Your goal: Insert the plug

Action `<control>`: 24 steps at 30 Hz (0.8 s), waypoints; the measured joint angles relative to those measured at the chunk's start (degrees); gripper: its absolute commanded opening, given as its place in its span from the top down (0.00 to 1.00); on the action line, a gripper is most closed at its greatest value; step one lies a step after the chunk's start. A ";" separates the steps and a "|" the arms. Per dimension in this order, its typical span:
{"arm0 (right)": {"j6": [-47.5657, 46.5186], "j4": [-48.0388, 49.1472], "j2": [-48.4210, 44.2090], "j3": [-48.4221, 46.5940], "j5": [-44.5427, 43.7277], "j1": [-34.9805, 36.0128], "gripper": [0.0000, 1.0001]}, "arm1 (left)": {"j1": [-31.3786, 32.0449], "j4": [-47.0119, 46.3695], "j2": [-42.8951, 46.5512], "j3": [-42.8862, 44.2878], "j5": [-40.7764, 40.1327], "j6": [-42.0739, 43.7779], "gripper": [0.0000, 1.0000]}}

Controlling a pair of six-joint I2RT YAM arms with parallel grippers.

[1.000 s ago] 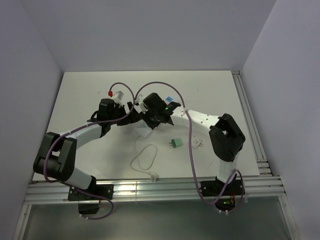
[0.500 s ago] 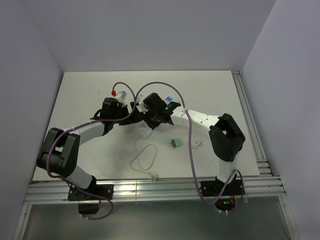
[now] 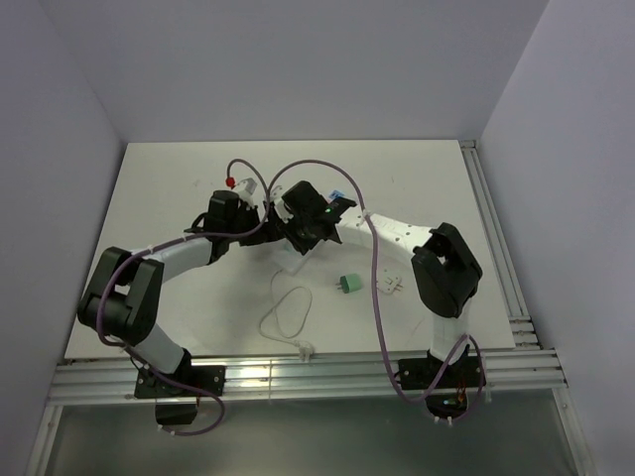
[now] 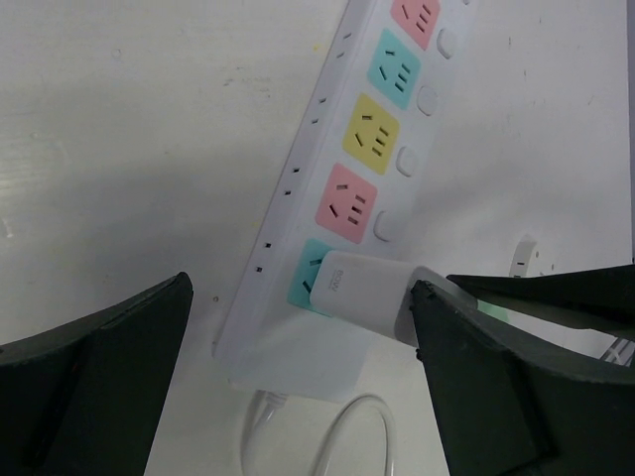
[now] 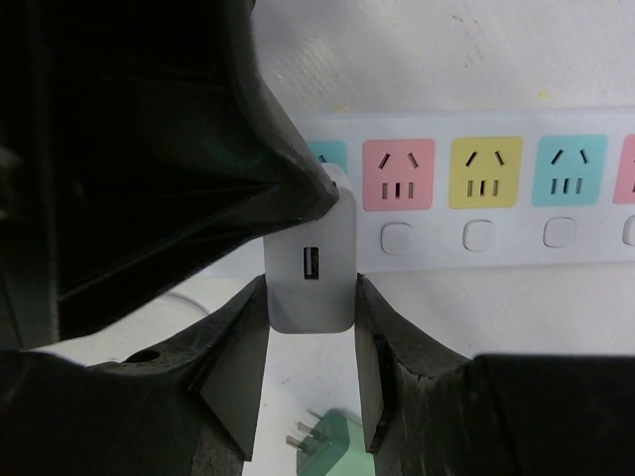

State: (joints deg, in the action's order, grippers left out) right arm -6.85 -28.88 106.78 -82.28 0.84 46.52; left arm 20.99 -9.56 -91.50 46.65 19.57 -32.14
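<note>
Looking down from the top external camera, we see both arms meet at the middle of the white worktop [image 3: 179, 169]. The left pincer [image 3: 260, 210] and the right pincer [image 3: 289, 248] are close together there, and their bodies hide most of what lies beneath. A small green plug [image 3: 347, 284] lies apart on the worktop, near a looped white cable [image 3: 286, 315].

From the left wrist camera, we find the left pincer [image 4: 303, 288] spread wide and holding nothing. Between its fingers lies the long white power strip with pink, yellow and teal sockets [image 4: 337, 169]. The white rectangular USB charger plug [image 4: 362, 295] sits tilted over the teal socket at the strip's near end. We cannot tell whether its prongs are fully in.

From the right wrist camera, we see the right pincer [image 5: 310, 297] pinching the charger plug [image 5: 310, 253] by its two sides, the USB port facing us. The power strip [image 5: 516, 248] runs across behind it. The green plug [image 5: 322, 441] shows below, between the fingers.
</note>
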 measured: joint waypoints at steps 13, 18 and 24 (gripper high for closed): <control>-0.31 -0.70 1.36 -1.33 0.07 -0.17 1.00 | 1.20 -0.24 -2.27 1.70 -0.37 0.09 0.01; -0.28 -1.22 2.23 -2.60 -0.11 -0.57 1.00 | 0.98 -0.92 -3.32 2.34 -0.28 -0.11 0.01; 0.15 -1.46 2.64 -2.93 -0.48 -0.81 1.00 | 0.87 -2.36 -4.50 2.51 0.42 -0.55 0.00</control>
State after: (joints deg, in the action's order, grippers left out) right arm -6.70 -30.35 109.43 -85.21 0.36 45.71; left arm 21.87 -11.92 -96.01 49.17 19.99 -32.69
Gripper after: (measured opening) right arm 0.429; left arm 0.995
